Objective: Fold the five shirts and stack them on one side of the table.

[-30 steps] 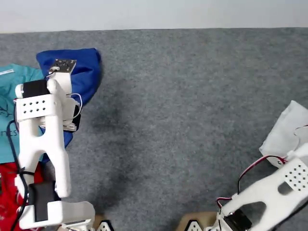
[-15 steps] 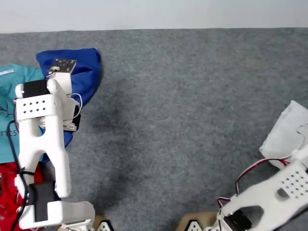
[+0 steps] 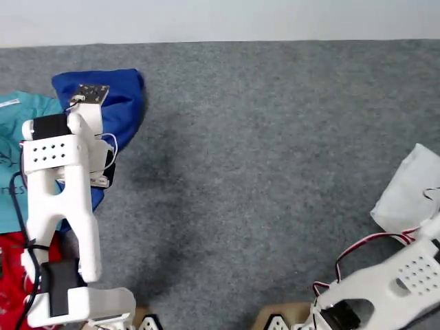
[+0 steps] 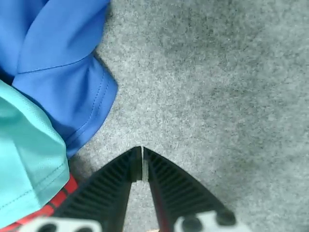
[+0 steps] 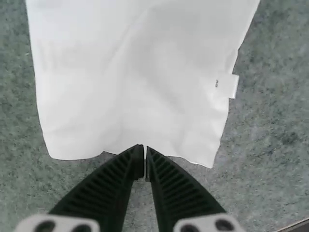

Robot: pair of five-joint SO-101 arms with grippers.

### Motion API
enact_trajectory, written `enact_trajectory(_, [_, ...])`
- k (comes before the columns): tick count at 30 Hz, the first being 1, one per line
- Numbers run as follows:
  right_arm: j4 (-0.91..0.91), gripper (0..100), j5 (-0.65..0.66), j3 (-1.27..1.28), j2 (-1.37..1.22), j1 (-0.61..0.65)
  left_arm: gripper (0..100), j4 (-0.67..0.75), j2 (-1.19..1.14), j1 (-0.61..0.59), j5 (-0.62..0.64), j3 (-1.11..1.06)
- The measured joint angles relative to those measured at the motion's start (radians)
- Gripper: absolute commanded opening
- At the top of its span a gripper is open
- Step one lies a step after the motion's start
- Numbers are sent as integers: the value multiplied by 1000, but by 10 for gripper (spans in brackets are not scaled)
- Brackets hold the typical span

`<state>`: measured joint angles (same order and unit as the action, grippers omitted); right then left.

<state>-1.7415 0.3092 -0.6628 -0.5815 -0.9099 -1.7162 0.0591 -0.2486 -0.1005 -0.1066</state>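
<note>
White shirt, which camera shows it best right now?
The right wrist view: the white shirt spreads across it, edges and small tag visible, with the shut right gripper at its edge. The high view catches part of the shirt at the right side. The left wrist view faces the blue shirt.

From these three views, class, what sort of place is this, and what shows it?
Most likely a robotics test bench for cloth folding: a grey carpeted table, a white left arm and right arm based at its near edge, and a blue shirt and white shirt lying at opposite sides.
</note>
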Motion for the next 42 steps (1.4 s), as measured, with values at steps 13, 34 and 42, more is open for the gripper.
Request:
enact_trajectory(13, [49, 10, 6, 8, -71, -86, 12, 0, 0, 0, 0, 0])
enact_trajectory(34, [-6, 10, 83, 8, 226, -91, 12, 0, 0, 0, 0, 0])
enact_trajectory(42, [120, 10, 84, 6, 81, -84, 12, 0, 0, 0, 0, 0])
